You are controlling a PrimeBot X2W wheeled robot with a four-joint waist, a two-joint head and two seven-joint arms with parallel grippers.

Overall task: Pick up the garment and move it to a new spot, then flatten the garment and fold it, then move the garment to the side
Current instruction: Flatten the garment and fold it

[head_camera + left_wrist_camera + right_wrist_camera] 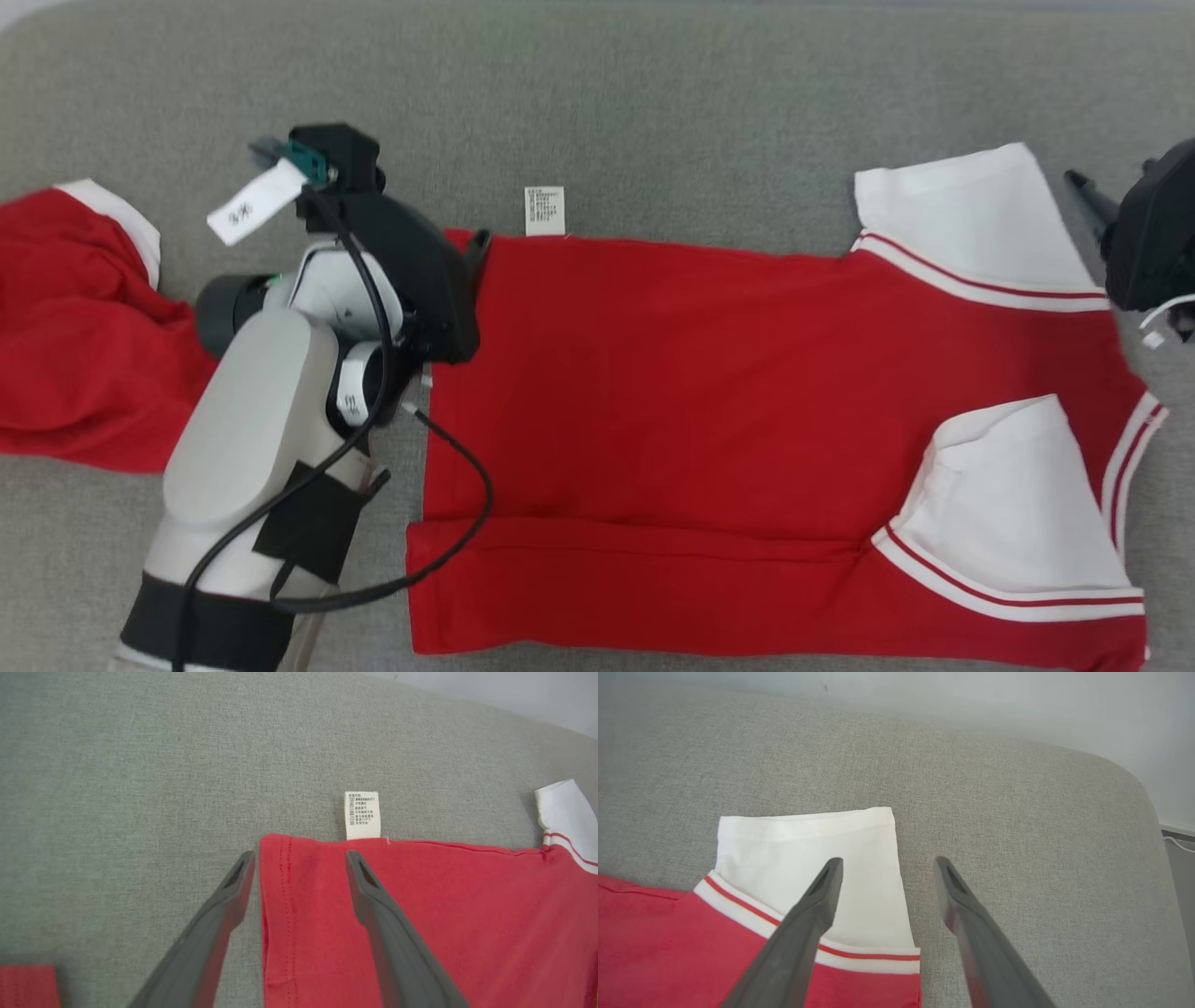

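Note:
The garment [709, 401], a red shirt with white sleeves, lies spread flat on the grey cushion [653, 103]. Its white care label [544, 211] sticks out from the far edge. One white sleeve [971, 219] points away from me, and the other [1013, 504] is laid over the red body. My left gripper [299, 858] is open, its fingers straddling the shirt's far left corner [275, 849] just above the cloth. In the head view its dark body [420, 280] covers that corner. My right gripper [888, 862] is open over the outer edge of the far sleeve [794, 858]; it also sits at the head view's right edge [1088, 196].
A second red garment with a white cuff [75, 327] lies crumpled at the left, beside my left forearm [252, 448]. A black cable [467, 485] from that arm loops over the shirt's left edge. The cushion's rounded far edge and a pale wall [1017, 700] lie beyond.

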